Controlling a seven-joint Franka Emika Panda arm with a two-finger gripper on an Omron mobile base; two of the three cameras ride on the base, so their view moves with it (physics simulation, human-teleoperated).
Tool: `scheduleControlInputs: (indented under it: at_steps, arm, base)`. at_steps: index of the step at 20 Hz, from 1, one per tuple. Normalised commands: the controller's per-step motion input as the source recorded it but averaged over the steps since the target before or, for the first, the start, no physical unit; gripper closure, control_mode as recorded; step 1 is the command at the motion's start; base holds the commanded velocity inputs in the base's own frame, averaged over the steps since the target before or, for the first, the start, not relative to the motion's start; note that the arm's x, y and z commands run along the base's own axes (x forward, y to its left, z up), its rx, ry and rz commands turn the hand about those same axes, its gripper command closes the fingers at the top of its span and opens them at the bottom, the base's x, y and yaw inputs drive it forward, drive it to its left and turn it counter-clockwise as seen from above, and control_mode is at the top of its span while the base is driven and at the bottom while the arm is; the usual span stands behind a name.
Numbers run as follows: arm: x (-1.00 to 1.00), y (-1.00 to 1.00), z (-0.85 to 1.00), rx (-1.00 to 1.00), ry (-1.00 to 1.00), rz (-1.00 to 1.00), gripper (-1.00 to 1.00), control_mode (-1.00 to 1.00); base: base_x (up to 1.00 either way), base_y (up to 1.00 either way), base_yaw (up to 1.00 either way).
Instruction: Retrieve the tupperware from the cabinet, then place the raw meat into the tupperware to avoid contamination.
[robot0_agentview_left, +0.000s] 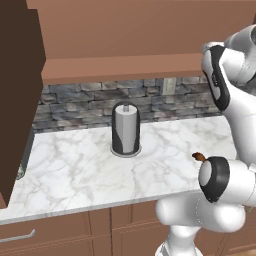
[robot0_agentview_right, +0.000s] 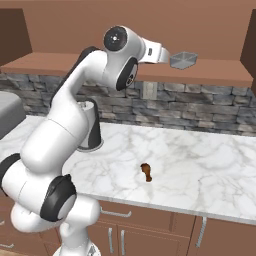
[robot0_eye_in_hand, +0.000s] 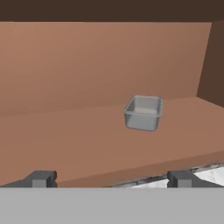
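Well ahead of spread fingers (robot0_eye_in_hand: 41, 178): tupperware (robot0_eye_in_hand: 143, 113).

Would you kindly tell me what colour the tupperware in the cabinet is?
Translucent grey; the tupperware shows best in the hand view.

The tupperware (robot0_eye_in_hand: 143, 113) sits upright on the brown wooden shelf (robot0_eye_in_hand: 78, 140) of the open cabinet (robot0_eye_in_hand: 87, 61), right of centre and set back from the front edge. Both dark fingers (robot0_eye_in_hand: 41, 178) stand wide apart at the bottom, well short of the container, nothing between them. A sliver of marble desk (robot0_eye_in_hand: 210, 175) shows below the shelf edge at lower right.
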Motion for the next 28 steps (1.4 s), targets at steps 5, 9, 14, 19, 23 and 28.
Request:
scheduleControlInputs:
  at_steps: [5, 9, 14, 19, 23, 28]
  arm:
    - [0.26, -0.09, -0.13, 0.00, 0.00, 0.00, -1.00, -1.00]
    - [0.29, -0.10, -0.11, 0.00, 0.00, 0.00, -1.00, -1.00]
    - [0.31, -0.13, -0.01, 0.00, 0.00, 0.00, -1.00, -1.00]
    - [0.23, -0.10, 0.08, 0.00, -0.03, -0.01, -1.00, -1.00]
    - [0.21, -0.08, 0.06, 0.00, -0.01, -0.01, -1.00, -1.00]
    - [0.30, -0.09, -0.05, 0.00, 0.00, 0.00, -1.00, -1.00]
  base:
    - [0.00, 0.00, 0.00]
    - [0.00, 0.00, 0.00]
    - [0.00, 0.00, 0.00]
    - [0.00, 0.00, 0.00]
    - [0.00, 0.00, 0.00]
    - [0.00, 0.00, 0.00]
